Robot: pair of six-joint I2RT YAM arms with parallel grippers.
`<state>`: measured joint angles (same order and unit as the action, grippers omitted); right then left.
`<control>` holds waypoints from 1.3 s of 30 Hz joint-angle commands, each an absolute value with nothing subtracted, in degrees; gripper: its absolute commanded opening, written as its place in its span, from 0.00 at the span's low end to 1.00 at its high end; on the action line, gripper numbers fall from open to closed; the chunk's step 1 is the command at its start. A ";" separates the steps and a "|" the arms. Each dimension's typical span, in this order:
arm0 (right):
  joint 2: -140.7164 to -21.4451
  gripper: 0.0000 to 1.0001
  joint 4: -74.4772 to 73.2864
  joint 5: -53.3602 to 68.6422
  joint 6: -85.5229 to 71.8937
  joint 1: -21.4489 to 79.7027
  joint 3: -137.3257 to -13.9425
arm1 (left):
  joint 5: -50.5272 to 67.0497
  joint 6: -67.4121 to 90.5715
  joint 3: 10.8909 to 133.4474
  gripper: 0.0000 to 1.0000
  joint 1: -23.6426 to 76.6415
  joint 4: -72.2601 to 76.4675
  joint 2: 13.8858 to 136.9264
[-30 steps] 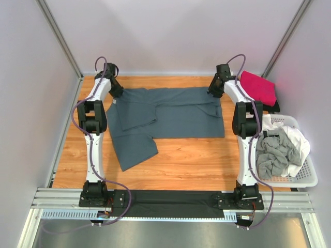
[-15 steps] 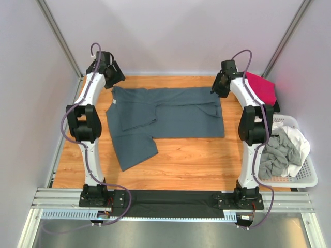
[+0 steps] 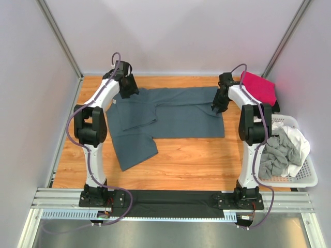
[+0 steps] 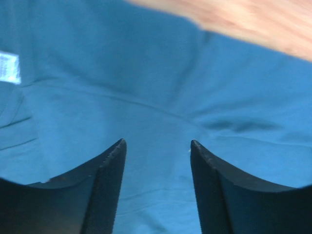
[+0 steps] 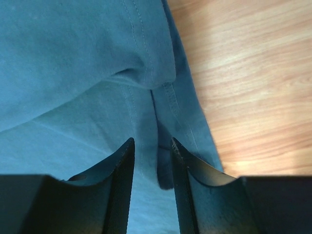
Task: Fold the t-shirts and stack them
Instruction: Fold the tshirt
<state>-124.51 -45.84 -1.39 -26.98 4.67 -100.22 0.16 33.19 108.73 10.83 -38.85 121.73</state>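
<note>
Shirts first: we find the large blue-grey shirt (image 3: 170, 121) lying flat on the wooden desk (image 3: 196, 165), spread across its far half, with one part folded over near the left and a lower flap reaching toward the near-left. The left tool (image 4: 157, 146) hangs over the shirt's far left corner, close to the collar, where a white label (image 4: 9, 67) shows at the edge of the wrist view. Its two fingers stand well apart and we see only flat cloth in the gap, nothing gripped. The right tool (image 5: 152, 144) sits over the shirt's far right corner, above a folded sleeve hem just beside the bare wood. Its fingers are parted by a narrow gap, and cloth shows beneath them rather than pinched between them. The left tool's fingertips are clear of the cloth; whether the right tool's fingertips touch it we cannot tell. A pink shirt (image 3: 257, 87) lies folded at the far right corner of the desk. A white basket (image 3: 305, 181) at the right edge holds a crumpled grey shirt (image 3: 274, 155) and a white shirt (image 3: 299, 138).
</note>
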 commanded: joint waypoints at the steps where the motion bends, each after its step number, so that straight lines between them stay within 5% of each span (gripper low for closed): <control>1: -126.38 0.36 -43.59 -0.88 -26.81 4.31 -102.83 | -2.55 33.22 107.06 0.57 9.84 -39.99 120.67; 13: -128.85 0.25 -43.42 -1.06 -26.63 3.52 -106.26 | -1.58 34.80 98.44 0.39 9.84 -40.25 119.00; 33: -132.01 0.23 -44.03 -2.11 -25.84 3.52 -108.63 | -2.11 33.84 96.07 0.39 9.84 -41.04 120.67; 39: -131.75 0.06 -44.21 -2.46 -25.84 3.52 -108.10 | -2.28 34.54 95.54 0.39 9.84 -41.31 121.11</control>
<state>-131.07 -43.99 -1.48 -26.44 3.55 -106.83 -1.80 34.35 95.92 9.72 -40.86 121.73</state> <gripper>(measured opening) 0.080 0.389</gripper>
